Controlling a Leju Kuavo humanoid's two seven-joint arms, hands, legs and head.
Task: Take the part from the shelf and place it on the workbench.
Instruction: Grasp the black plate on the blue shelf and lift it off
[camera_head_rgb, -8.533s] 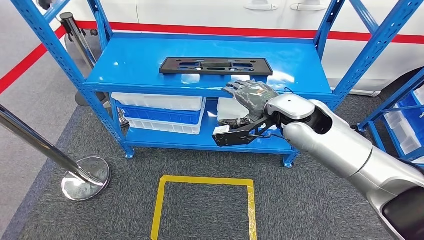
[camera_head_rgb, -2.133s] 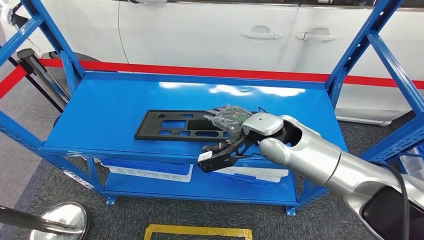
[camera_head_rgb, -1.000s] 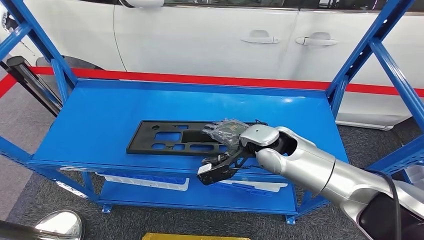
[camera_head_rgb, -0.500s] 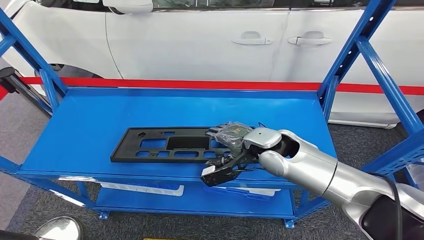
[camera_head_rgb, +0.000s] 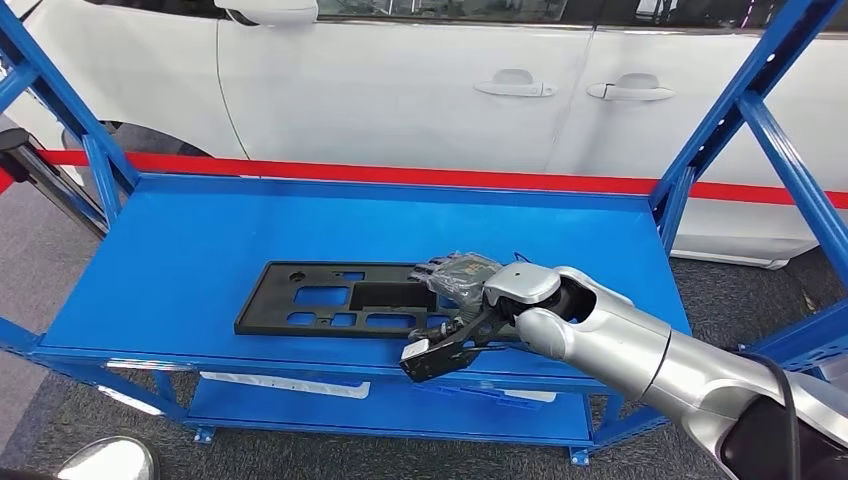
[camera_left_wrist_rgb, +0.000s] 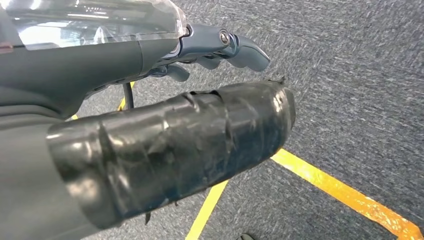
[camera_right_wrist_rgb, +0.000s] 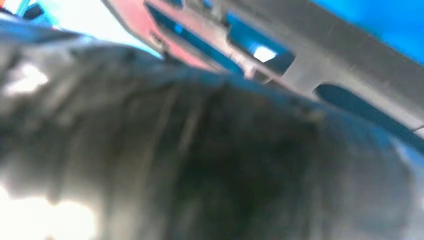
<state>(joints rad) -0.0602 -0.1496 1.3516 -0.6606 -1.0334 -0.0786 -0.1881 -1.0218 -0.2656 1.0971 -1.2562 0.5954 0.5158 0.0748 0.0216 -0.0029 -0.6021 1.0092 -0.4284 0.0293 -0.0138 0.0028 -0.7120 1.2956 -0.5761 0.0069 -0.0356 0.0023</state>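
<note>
Floor carpet (camera_left_wrist_rgb: 360, 75) with yellow tape (camera_left_wrist_rgb: 340, 192) lies below your left hand (camera_left_wrist_rgb: 165, 145), its grip state unreadable. Farther out, your right hand (camera_head_rgb: 462, 281) rests on the right end of the black part (camera_head_rgb: 335, 311); grip unconfirmed. Part lies flat on the blue shelf (camera_head_rgb: 200, 250), white car (camera_head_rgb: 420, 90) beyond.

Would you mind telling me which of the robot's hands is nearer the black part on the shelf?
Right. The right hand lies over the near right end of the black part on the blue shelf. The left hand hangs over grey carpet, away from the part.
</note>
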